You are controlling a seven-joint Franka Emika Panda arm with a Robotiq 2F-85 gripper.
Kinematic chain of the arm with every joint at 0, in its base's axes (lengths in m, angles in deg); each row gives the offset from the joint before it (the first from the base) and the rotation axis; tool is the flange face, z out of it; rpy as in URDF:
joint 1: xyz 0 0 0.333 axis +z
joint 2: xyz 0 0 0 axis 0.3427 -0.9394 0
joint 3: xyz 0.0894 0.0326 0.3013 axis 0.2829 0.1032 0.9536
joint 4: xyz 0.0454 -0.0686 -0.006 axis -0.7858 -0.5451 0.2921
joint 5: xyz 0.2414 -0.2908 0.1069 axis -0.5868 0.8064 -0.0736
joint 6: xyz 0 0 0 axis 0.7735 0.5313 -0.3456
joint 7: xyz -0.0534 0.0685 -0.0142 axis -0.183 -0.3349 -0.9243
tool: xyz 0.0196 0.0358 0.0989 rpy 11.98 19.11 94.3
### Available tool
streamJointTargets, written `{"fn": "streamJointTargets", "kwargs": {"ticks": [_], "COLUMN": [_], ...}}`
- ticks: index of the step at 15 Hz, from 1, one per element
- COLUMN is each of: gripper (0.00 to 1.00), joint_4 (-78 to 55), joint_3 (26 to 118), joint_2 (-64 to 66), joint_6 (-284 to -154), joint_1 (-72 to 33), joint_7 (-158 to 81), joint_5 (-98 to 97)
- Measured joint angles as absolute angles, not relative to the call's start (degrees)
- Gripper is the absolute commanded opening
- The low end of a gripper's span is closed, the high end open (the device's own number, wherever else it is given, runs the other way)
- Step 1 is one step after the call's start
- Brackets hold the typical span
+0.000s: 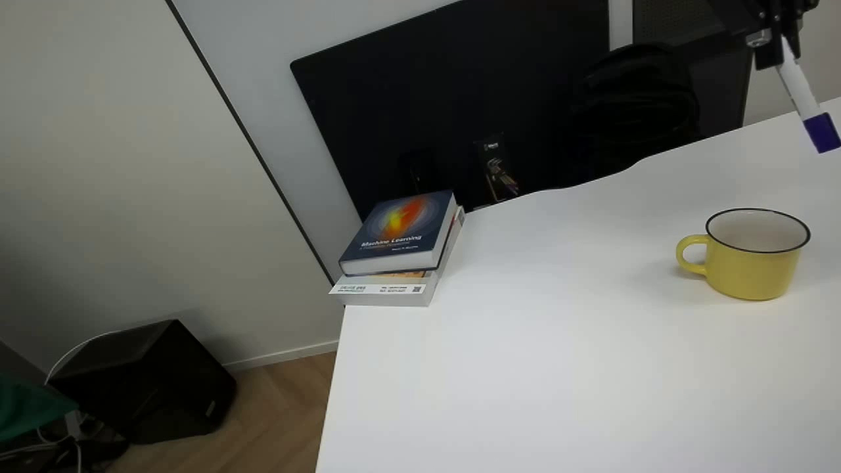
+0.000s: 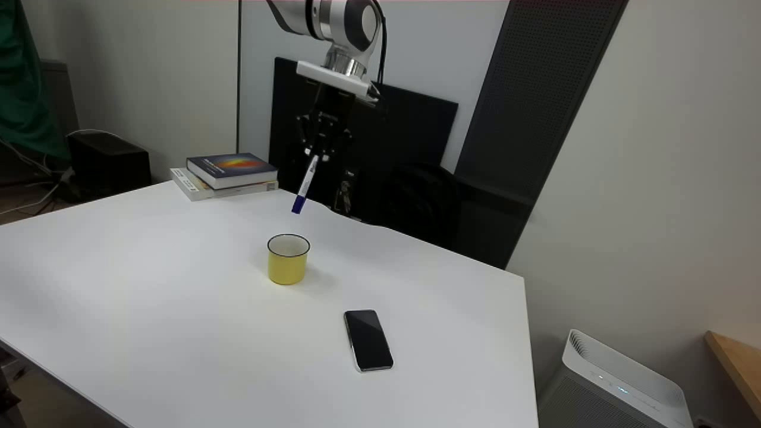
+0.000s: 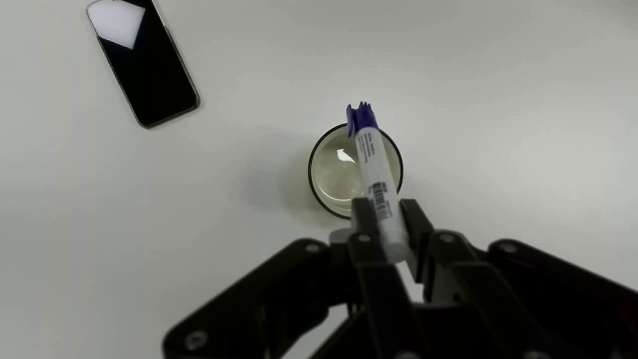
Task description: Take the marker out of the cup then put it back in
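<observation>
My gripper (image 3: 387,213) is shut on the marker (image 3: 373,157), near its plain white end. The marker is a white stick with a dark blue-purple cap, tilted with the cap pointing down. It also shows in both exterior views (image 1: 797,82) (image 2: 307,177), held in the air above the table. The cup (image 1: 752,270) is a yellow mug with a dark rim, upright on the table. In an exterior view the cup (image 2: 287,268) stands below the marker, apart from it. In the wrist view the cup (image 3: 333,172) is seen from above, partly hidden by the marker; its visible inside holds nothing.
A black phone (image 2: 368,340) lies on the white table (image 2: 178,309) near the cup, also in the wrist view (image 3: 149,70). Stacked books (image 1: 397,240) lie at a table corner. A dark panel (image 1: 460,98) and a black bag (image 1: 634,98) stand behind the table edge.
</observation>
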State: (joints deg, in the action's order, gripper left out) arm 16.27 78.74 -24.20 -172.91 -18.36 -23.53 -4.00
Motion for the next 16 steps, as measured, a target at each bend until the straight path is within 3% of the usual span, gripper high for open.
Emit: {"fn": "streamJointTargets", "kwargs": {"ticks": [8,16], "gripper": [0.04,0.04], "joint_4": [-7.0,-28.8], "joint_3": [76.9,73.2], "joint_2": [-13.7,-11.7], "joint_6": [-180.5,-192.7], "joint_1": [-23.6,-28.9], "joint_7": [-24.4,-25.4], "joint_5": [-9.3,-12.7]}}
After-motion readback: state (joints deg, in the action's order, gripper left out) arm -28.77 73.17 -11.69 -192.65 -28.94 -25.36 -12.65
